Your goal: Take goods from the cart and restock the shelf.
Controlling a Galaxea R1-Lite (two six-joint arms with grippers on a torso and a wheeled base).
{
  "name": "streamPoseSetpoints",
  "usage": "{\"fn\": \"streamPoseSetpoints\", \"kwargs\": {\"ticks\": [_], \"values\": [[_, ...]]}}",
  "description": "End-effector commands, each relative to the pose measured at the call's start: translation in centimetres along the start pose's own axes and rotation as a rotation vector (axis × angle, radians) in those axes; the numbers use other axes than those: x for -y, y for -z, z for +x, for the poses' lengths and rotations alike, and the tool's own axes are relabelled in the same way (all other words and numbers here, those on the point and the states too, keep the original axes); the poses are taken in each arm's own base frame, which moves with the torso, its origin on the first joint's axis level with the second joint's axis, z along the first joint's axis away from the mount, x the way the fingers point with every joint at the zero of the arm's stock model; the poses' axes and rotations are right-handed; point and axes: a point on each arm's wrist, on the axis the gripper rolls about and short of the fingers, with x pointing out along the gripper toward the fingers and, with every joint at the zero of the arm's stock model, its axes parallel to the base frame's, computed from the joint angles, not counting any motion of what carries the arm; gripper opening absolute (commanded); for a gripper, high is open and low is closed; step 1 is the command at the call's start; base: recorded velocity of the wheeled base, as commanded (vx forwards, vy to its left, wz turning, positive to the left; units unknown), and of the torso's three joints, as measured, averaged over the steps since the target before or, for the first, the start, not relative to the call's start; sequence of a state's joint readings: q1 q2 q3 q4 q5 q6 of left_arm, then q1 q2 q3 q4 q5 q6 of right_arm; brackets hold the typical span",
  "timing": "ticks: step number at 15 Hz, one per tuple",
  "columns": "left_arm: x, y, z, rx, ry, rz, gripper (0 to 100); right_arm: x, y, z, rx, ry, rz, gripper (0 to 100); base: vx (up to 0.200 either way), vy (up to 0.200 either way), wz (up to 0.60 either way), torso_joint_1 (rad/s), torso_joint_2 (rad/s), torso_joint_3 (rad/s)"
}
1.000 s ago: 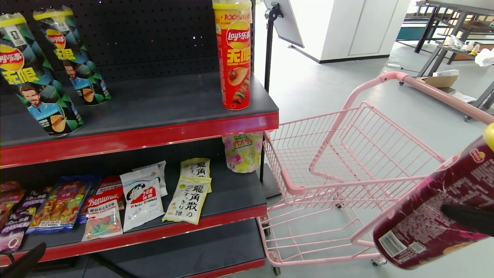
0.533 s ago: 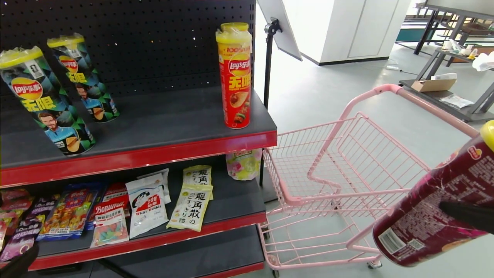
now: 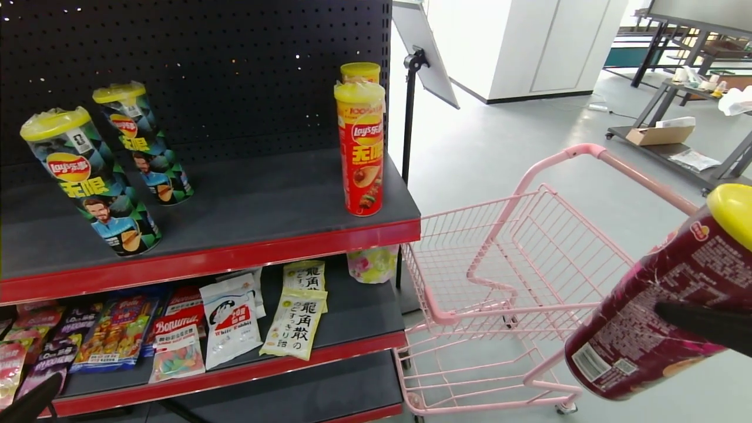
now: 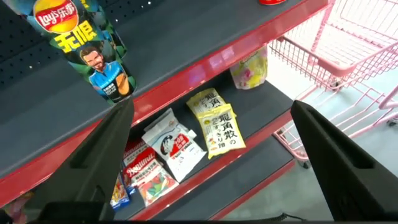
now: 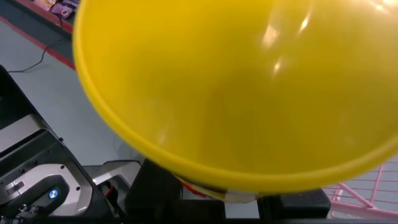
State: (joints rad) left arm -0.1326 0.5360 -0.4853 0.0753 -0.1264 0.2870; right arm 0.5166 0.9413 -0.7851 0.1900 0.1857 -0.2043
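Right pincer (image 3: 699, 322) is clamped on a dark red can (image 3: 646, 317), with one black finger lying across its side. The can hangs tilted in the air at the near right side of the pink cart (image 3: 640, 179). Its base points down toward the shelf side and its yellow lid (image 5: 249, 81) points up, close to the wrist camera.

Left pincer (image 4: 211, 171) is spread wide. Its two black fingers (image 4: 102, 155) are well apart with nothing between them, and it hovers in front of the shelf's red edges.

Beyond it, the lower shelf (image 3: 294, 364) carries flat packets. There are two yellow packets, the front one (image 3: 296, 322) overlapping the back one (image 3: 305, 275). There are also two white packets, one (image 3: 229, 320) in front of the other (image 3: 252, 288). A red-topped packet (image 3: 176, 346) lies just beside them. Further blue and purple packets (image 3: 111, 335) overlap toward the left end, too crowded to count. One pastel pouch (image 3: 371, 264) stands upright at the back right corner, under the upper shelf.

The upper shelf (image 3: 235, 252) holds four cans. Two green cans with yellow lids stand at the left, one (image 3: 97, 188) near the front edge and one (image 3: 147, 153) farther back. One red can (image 3: 363, 158) stands at the right end near the front. A fourth can is directly behind it, hidden except for its yellow lid (image 3: 360, 71).
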Motion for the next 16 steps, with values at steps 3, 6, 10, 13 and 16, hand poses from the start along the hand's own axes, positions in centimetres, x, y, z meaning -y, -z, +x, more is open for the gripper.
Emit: {"fn": "streamPoseSetpoints", "kwargs": {"ticks": [3, 6, 10, 13, 16], "values": [[0.0, 0.0, 0.1, -0.006, 0.0, -0.001, 100, 0.3, -0.2, 0.8, -0.011, 0.002, 0.004, 0, 0.0, 0.0, 0.6, 0.014, 0.01, -0.012], [0.0, 0.0, 0.2, -0.012, 0.001, -0.003, 100, 0.4, -0.1, 1.2, -0.019, 0.005, 0.006, 0, 0.0, 0.0, 0.0, 0.0, 0.0, 0.0], [0.0, 0.0, 0.2, -0.012, 0.002, -0.003, 100, 0.7, 0.0, 1.5, -0.019, 0.018, 0.028, 0, 0.0, 0.05, 0.0, 0.001, 0.0, 0.001], [0.0, 0.1, 0.3, -0.018, 0.002, -0.006, 100, 1.1, -0.4, 2.8, 0.072, 0.044, 0.009, 0, 0.0, 0.2, 0.0, 0.001, 0.0, 0.004], [0.0, 0.1, 0.4, -0.023, 0.004, -0.005, 100, 0.9, -0.1, 3.3, 0.091, -0.007, 0.021, 0, 0.0, 0.2, 0.0, 0.006, 0.0, 0.001]]}}
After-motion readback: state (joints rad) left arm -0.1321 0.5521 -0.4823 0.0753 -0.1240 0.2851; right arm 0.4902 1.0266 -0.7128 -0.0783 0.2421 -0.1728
